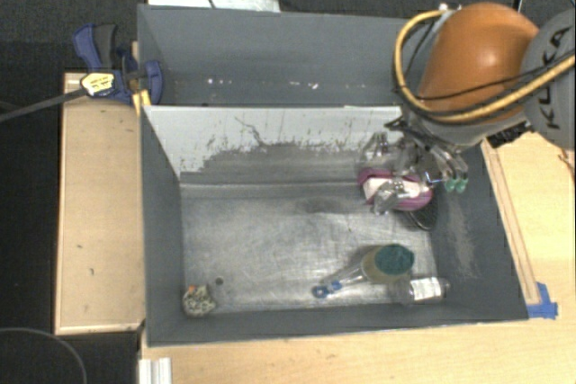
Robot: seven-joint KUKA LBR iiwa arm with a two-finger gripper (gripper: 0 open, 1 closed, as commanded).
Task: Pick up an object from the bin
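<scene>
My gripper (392, 191) hangs below the orange dome at the bin's right side, near the back wall. Between its metal fingers sits a small magenta and white thing (407, 190), and the fingers are shut on it. A dark shadow lies on the floor just under it. Toward the front, a round teal-headed brush (392, 261) lies flat, its thin handle running left to a blue tip. A small clear bottle (419, 290) rests right beside the brush head, near the front wall.
A small crumpled, speckled lump (199, 300) sits in the front left corner. The scuffed bin floor stretches bare between it and the brush. The arm and its yellow cables hang over the right rim.
</scene>
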